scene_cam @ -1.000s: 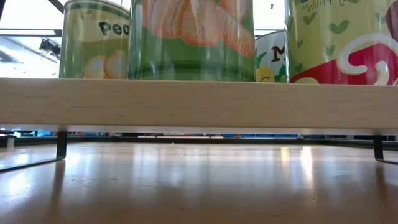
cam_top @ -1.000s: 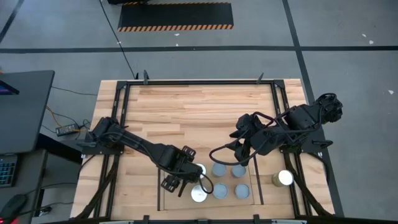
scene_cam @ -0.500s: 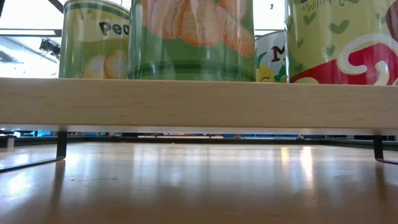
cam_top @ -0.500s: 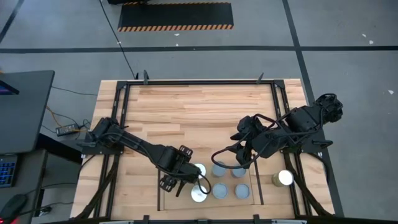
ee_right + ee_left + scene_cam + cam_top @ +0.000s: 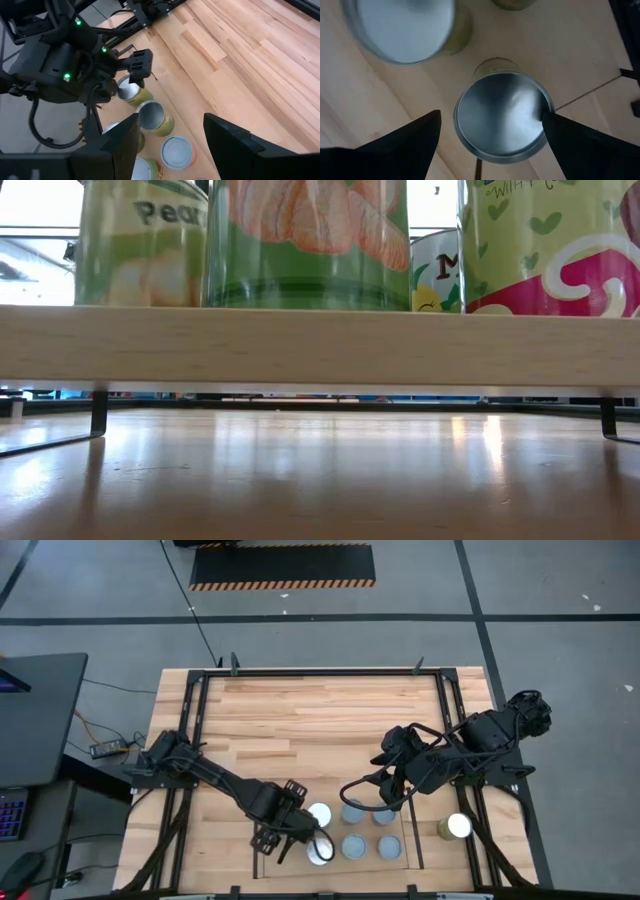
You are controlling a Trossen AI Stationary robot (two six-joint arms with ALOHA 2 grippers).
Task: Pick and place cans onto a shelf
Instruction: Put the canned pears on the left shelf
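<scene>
My left gripper points down, open, over a grey-topped can near the left end of the light-wood shelf. In the high view this gripper hides that can. In the low view the can is the pear-labelled one on the shelf board. Several more cans stand upright on the shelf, among them a bright-topped one. One can stands on the table right of the shelf. My right gripper hangs open above the shelf's far side, holding nothing. My left gripper comes from above, fingers pointing down, one on each side of the can. One fingertip lies against the can's top rim; the other fingertip stands a little apart from it. The can stands upright on the shelf board.
A black table-wide frame edges the wooden table. The far half of the table is bare wood. In the right wrist view the left arm shows beyond my right fingers, with shelf cans below.
My left gripper has gone toward the table's near edge, still open. In the low view the pear-labelled can has slid toward the left along the shelf board, staying upright; the other cans have kept still.
</scene>
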